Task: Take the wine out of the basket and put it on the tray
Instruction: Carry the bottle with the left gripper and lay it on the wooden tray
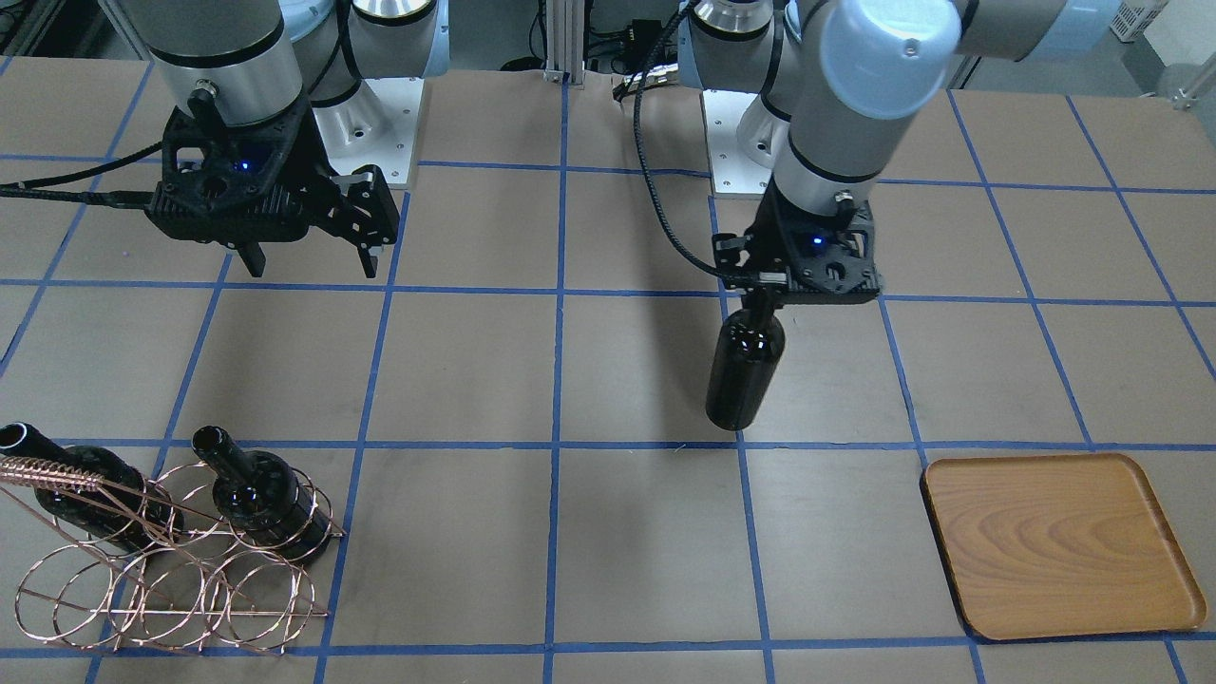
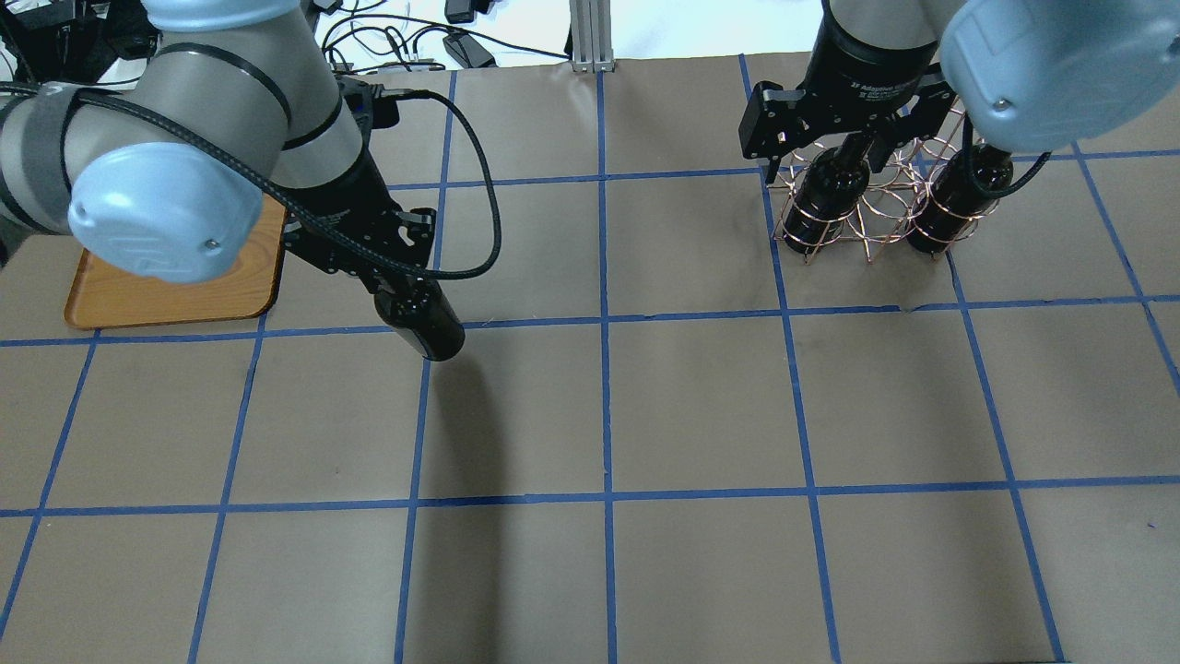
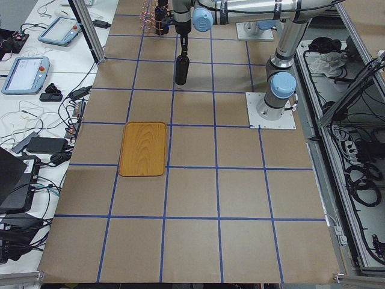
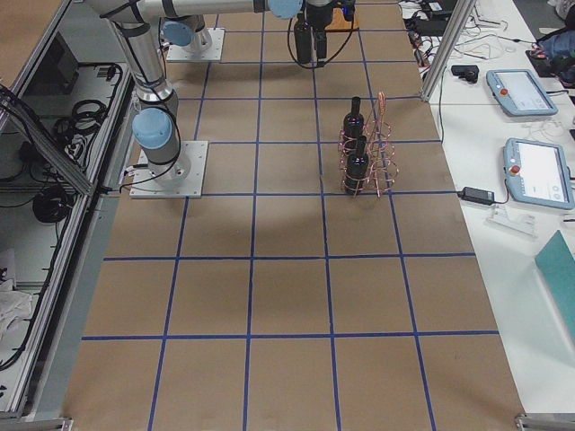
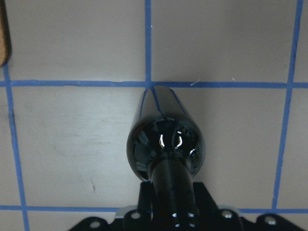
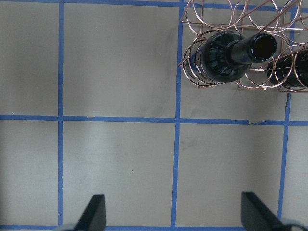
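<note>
My left gripper [image 1: 763,296] is shut on the neck of a near-black wine bottle [image 1: 746,366]. The bottle hangs base down above the table, also seen in the overhead view [image 2: 426,323] and the left wrist view [image 5: 163,144]. The wooden tray [image 1: 1059,546] lies empty off to its side; its corner [image 2: 175,290] shows past my left arm. The copper wire basket [image 1: 171,579] holds two more bottles [image 1: 252,489] [image 1: 76,475]. My right gripper [image 1: 309,256] is open and empty, high above the table. In its wrist view the basket [image 6: 231,82] is ahead at the upper right.
The table is brown paper with a blue tape grid [image 2: 604,415]. The arm bases [image 1: 380,114] stand at the robot's edge. Cables, pendants and a metal post [image 4: 445,45] lie beyond the far table edge.
</note>
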`<action>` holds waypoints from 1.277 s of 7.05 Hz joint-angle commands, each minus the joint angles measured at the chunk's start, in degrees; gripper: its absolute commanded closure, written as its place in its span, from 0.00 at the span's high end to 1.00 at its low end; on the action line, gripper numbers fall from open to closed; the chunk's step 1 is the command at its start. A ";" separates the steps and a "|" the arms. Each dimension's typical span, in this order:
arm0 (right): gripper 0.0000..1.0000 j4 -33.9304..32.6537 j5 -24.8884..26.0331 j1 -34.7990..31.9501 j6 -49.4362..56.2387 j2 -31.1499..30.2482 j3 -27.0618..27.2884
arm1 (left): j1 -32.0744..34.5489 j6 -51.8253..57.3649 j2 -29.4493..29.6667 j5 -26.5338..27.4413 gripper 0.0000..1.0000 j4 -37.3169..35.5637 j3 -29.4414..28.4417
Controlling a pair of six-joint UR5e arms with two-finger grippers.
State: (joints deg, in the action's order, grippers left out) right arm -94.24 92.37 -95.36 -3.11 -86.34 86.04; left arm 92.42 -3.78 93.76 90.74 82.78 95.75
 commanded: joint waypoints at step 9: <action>1.00 -0.85 2.73 -0.09 -0.06 -0.68 0.18 | -30.52 28.83 18.99 -2.29 0.00 1.86 -23.93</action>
State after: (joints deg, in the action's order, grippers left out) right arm -94.74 94.33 -95.45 -3.13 -86.95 86.29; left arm 64.66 24.61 110.28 91.47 85.38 73.32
